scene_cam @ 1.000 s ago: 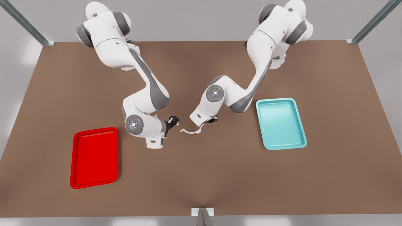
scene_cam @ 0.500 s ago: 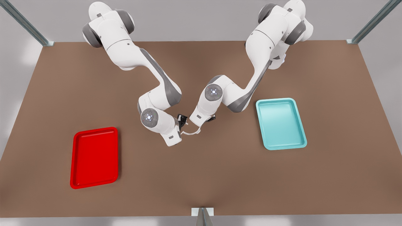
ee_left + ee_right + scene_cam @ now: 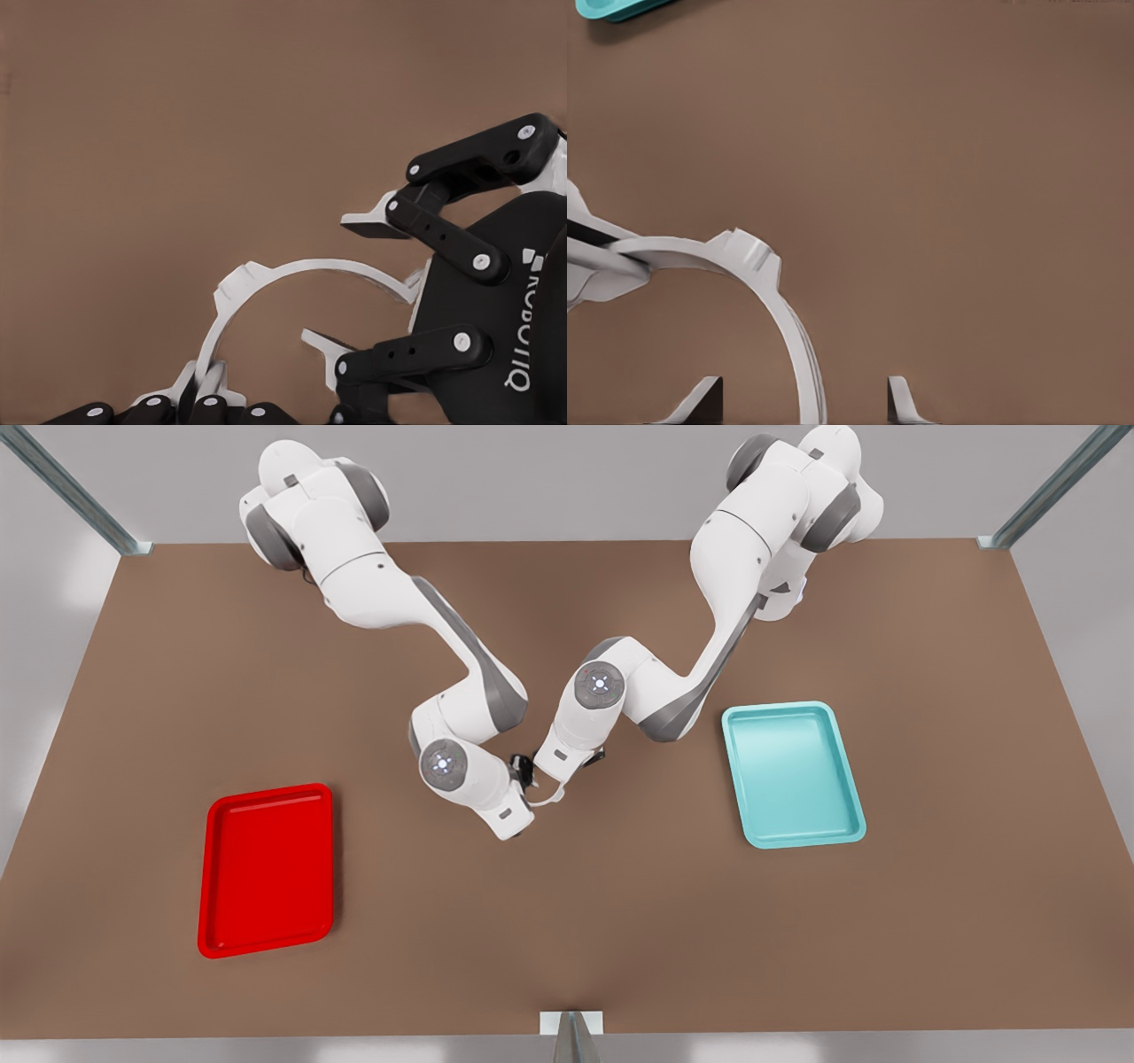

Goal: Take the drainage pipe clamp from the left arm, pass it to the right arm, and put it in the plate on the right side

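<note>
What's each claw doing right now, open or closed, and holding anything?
Left claw: closed on the drainage pipe clamp, at one end.
Right claw: open, fingers straddling the clamp's other end, not yet gripping.

The scene holds 2 arms, 2 grippers (left gripper [image 3: 578,772], right gripper [image 3: 524,772]), 1 clamp [image 3: 549,797], 1 red plate [image 3: 213,868], 1 teal tray [image 3: 850,779] and 1 table [image 3: 620,921].
</note>
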Robot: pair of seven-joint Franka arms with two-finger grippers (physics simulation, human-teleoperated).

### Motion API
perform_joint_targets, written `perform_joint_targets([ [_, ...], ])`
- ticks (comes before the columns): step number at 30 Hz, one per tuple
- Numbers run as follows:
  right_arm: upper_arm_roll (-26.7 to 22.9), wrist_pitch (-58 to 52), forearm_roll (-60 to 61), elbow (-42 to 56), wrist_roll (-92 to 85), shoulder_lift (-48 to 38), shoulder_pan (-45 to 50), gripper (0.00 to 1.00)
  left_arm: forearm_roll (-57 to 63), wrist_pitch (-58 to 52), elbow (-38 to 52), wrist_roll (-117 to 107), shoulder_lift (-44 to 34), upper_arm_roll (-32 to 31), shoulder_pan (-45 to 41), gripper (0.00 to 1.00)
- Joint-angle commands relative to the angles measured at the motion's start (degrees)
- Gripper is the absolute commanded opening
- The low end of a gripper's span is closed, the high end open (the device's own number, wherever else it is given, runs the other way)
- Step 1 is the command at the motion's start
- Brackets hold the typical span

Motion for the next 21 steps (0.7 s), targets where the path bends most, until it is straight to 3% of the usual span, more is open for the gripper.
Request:
perform_joint_targets([
  [1, 0.0, 0.7, 0.0, 0.4, -7.6, 0.4, 0.3, 0.34, -0.1, 0.1, 0.1, -2.8, 0.0, 0.0, -0.1, 0.21],
  [2, 0.0, 0.7, 0.0, 1.0, -7.4, 0.6, 0.6, 0.24, -0.1, 0.1, 0.1, -3.0, 0.0, 0.0, -0.3, 0.21],
  [4, 0.0, 1.1, 0.2, 1.2, -7.1, 0.6, 0.6, 0.21, -0.1, 0.4, 0.4, -3.4, 0.3, 0.0, -0.4, 0.21],
  [6, 0.0, 1.1, 0.5, 1.2, -7.2, 0.6, 0.6, 0.21, 0.0, 0.4, 0.4, -3.3, 0.2, 0.0, -0.4, 1.0],
  [21, -0.1, 2.6, 0.3, 1.5, -7.2, 2.7, 0.5, 0.21, -0.2, -0.5, 0.5, -3.0, -0.3, 0.1, 0.6, 1.0],
])
